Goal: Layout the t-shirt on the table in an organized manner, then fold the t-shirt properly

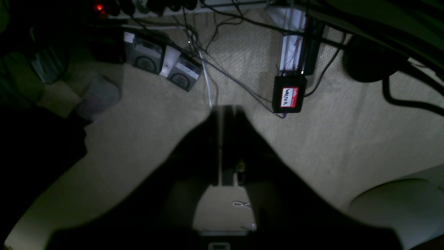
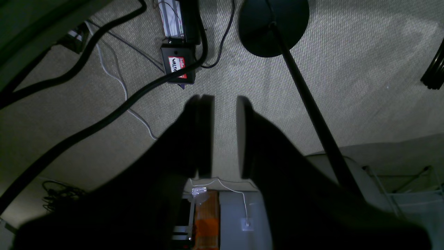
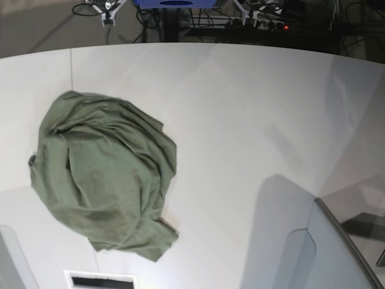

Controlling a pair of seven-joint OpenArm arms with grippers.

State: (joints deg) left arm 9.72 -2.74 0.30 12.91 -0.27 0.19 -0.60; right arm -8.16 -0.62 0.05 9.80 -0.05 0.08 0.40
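Note:
The olive-green t-shirt (image 3: pixel 102 180) lies crumpled in a rounded heap on the left part of the white table (image 3: pixel 240 120), with no collar or sleeve showing clearly. Both grippers appear at the top edge of the base view. In the left wrist view my left gripper (image 1: pixel 227 108) is shut, its dark fingers pressed together and holding nothing, above carpeted floor. The right wrist view shows my right gripper (image 2: pixel 224 100) open by a narrow gap with nothing between the fingers, also over the floor. The t-shirt is absent from both wrist views.
A grey angled panel (image 3: pixel 337 253) rises at the table's lower right, and a dark slot (image 3: pixel 99 280) sits at the front edge. On the carpet lie cables, a black box with a red label (image 1: pixel 289 97), and a black stand base (image 2: pixel 274 24) with its pole.

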